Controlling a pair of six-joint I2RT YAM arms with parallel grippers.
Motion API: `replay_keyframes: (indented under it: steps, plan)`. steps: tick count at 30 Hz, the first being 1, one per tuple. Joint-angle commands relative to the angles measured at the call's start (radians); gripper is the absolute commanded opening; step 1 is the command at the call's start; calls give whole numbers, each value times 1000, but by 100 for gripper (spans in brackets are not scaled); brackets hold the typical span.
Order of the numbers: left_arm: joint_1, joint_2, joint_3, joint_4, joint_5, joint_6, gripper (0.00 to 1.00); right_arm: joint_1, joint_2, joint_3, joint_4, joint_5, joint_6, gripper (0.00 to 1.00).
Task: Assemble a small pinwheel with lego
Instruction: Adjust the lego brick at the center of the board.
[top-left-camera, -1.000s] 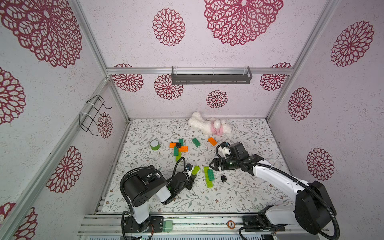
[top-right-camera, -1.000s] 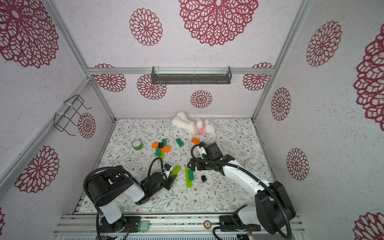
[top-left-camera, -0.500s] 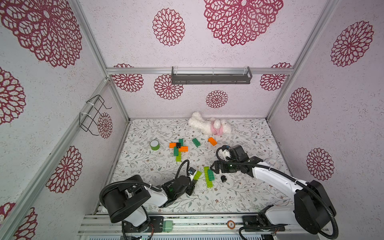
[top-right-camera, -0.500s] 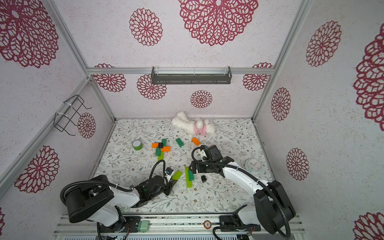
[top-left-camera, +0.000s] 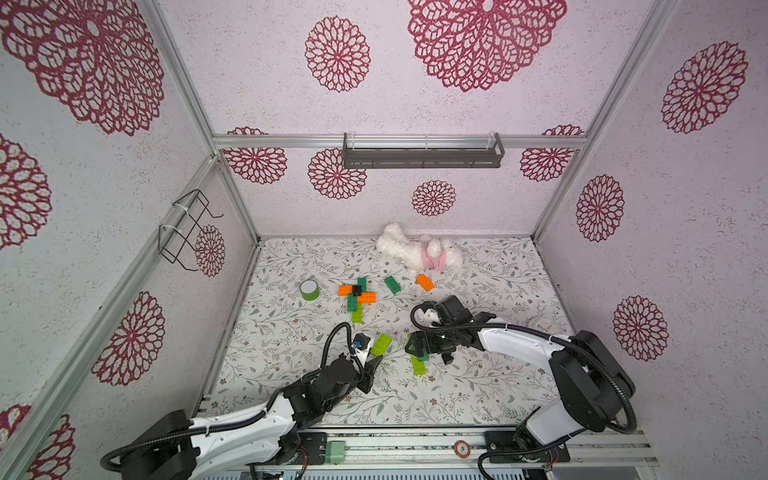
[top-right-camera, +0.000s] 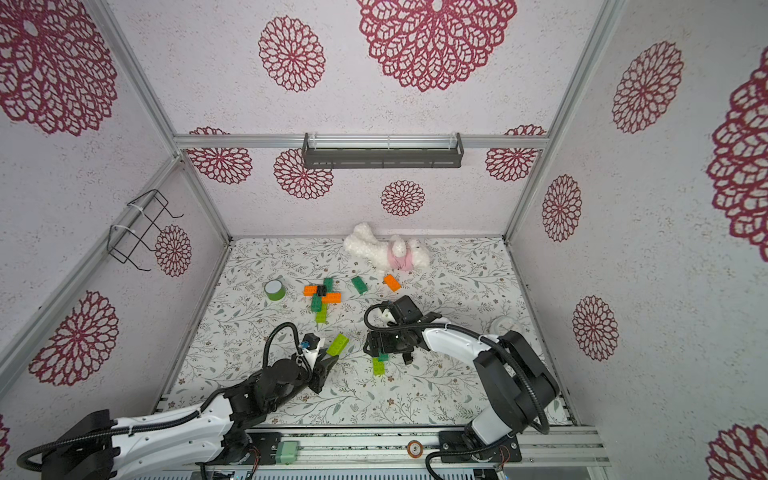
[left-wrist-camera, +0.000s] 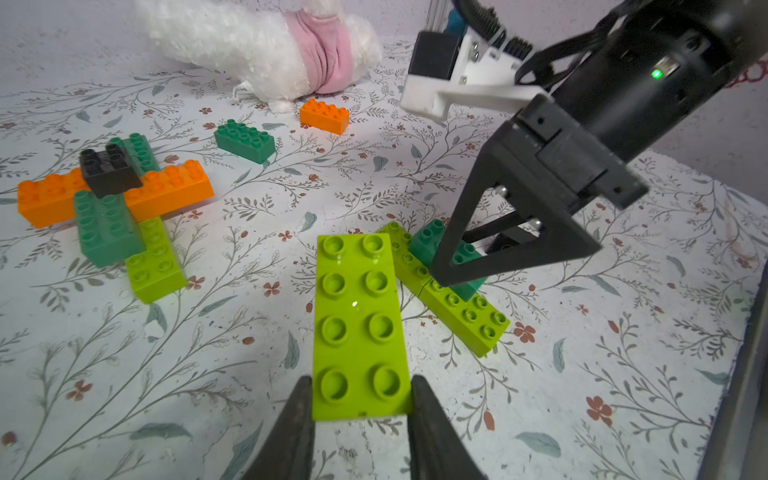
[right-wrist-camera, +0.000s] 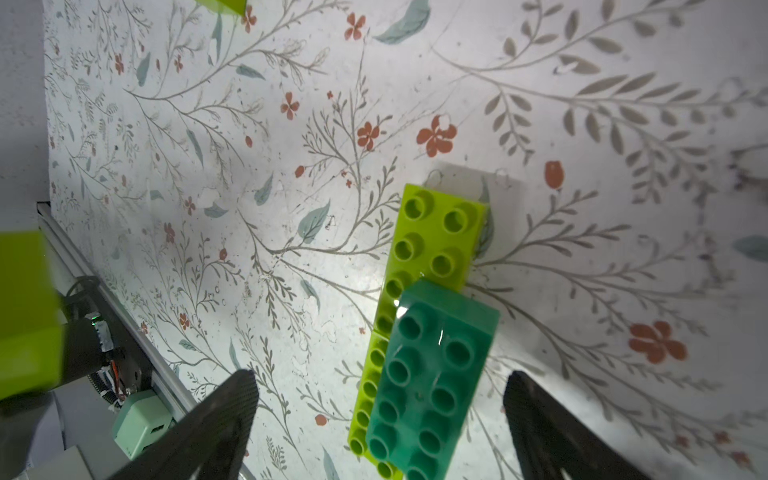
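Left end effector (left-wrist-camera: 361, 384) pinches the near end of a lime brick (left-wrist-camera: 359, 307), probably to leave its far end free for mating. Right end effector (right-wrist-camera: 380, 374) is spread wide, straddling the dark green brick (right-wrist-camera: 432, 374) stacked on a long lime piece (right-wrist-camera: 440, 232), near-centre of the worktop (top-left-camera: 478, 386). That looks like a brace or a grasp setup. Part-built cross (top-left-camera: 357, 293) sits far left. Right arm (top-left-camera: 511, 338) hides the stack's far end in both top views. Can't tell if the studs are seated.

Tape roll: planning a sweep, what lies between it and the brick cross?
Nothing: only bare floral mat separates tape roll and brick cross, in both top views.
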Motion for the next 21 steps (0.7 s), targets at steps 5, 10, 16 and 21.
replay_keyframes:
  steps: [5,10,16,21]
  plan:
    - [-25,-74,-34,-133,-61,-98,29,2,93,74,97,-98,33,96]
    - [-31,81,17,-115,-17,-93,30,15,159,131,106,-161,10,96]
    - [-64,237,68,-36,2,-51,31,12,141,141,87,-94,-2,99]
    - [-119,354,127,28,-68,4,31,-29,79,118,81,-77,13,99]
